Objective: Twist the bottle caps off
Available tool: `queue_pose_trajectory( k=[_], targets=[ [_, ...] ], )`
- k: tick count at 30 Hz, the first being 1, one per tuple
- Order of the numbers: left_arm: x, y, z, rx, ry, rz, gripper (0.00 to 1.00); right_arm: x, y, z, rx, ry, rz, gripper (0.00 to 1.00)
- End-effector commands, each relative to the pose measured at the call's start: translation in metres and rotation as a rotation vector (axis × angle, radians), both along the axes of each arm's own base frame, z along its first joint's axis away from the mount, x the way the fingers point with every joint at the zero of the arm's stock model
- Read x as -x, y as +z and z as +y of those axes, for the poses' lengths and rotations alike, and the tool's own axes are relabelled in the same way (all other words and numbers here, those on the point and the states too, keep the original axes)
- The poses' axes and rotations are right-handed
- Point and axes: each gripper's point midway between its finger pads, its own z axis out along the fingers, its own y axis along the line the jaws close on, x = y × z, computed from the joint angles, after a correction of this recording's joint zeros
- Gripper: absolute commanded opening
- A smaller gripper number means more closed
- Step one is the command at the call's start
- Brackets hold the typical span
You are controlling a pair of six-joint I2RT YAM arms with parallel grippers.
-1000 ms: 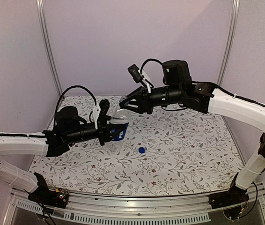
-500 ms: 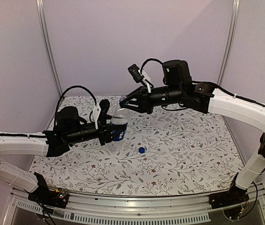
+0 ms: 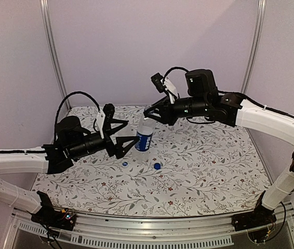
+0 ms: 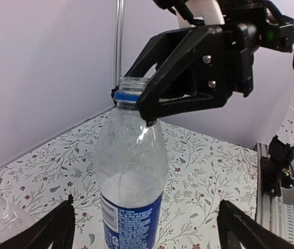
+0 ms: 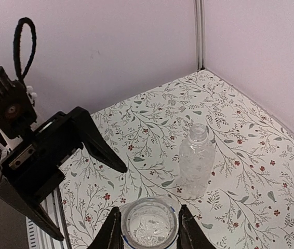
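Left gripper [image 3: 132, 132] first: we see its fingers spread wide apart, holding nothing, with the tips just short of the labelled bottle [image 3: 145, 136]. Its arm lies low and nearly level, reaching in from the left edge of the desk [image 3: 214, 171] and pointing right.

We count two bottles. The plain bottle [image 5: 196, 161] stands upright with an open mouth, well apart from the labelled one. From the top view we cannot make it out behind the left gripper. The labelled bottle is held upright above the desk, near the middle. Its mouth is open, and a blue ring sits below the rim.

We count two bottle caps, both blue and both lying loose on the desk nearer to us than the labelled bottle. The left cap [image 3: 125, 163] sits below the left gripper's tips. The right cap [image 3: 157, 166] lies a little to the right of the bottle.

Farther right, the right gripper [image 3: 152, 117] comes down at a slant onto the labelled bottle's neck. One finger sits close on each side of the rim, and together they grip the bottle. Its arm rises from the right near corner, and the white forearm runs leftward high above the desk.
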Motion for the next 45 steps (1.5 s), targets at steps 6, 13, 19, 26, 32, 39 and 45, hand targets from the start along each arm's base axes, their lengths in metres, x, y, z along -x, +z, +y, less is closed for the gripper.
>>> queue_pose_trajectory(
  k=[6, 13, 19, 26, 32, 39, 45],
  targets=[
    [0.0, 0.04, 0.031, 0.093, 0.121, -0.025, 0.98, -0.071, -0.015, -0.044, 0.114, -0.299, -0.108, 0.0],
    [-0.008, 0.042, 0.049, 0.096, 0.221, -0.034, 0.98, -0.107, -0.041, -0.046, 0.179, -0.406, -0.131, 0.0],
    [-0.013, 0.036, 0.055, 0.075, 0.268, -0.026, 0.98, -0.119, -0.064, -0.039, 0.199, -0.416, -0.119, 0.0],
    [-0.014, 0.036, 0.056, 0.074, 0.272, -0.032, 1.0, -0.121, -0.087, -0.034, 0.209, -0.405, -0.106, 0.0],
    [-0.015, 0.032, 0.056, 0.068, 0.277, -0.028, 1.0, -0.12, -0.1, -0.035, 0.229, -0.406, -0.101, 0.0],
    [-0.016, 0.031, 0.057, 0.063, 0.285, -0.031, 1.0, -0.119, -0.112, -0.037, 0.26, -0.398, -0.088, 0.06],
    [-0.017, 0.03, 0.058, 0.064, 0.296, -0.028, 1.0, -0.118, -0.118, -0.034, 0.278, -0.383, -0.072, 0.25]
  ],
)
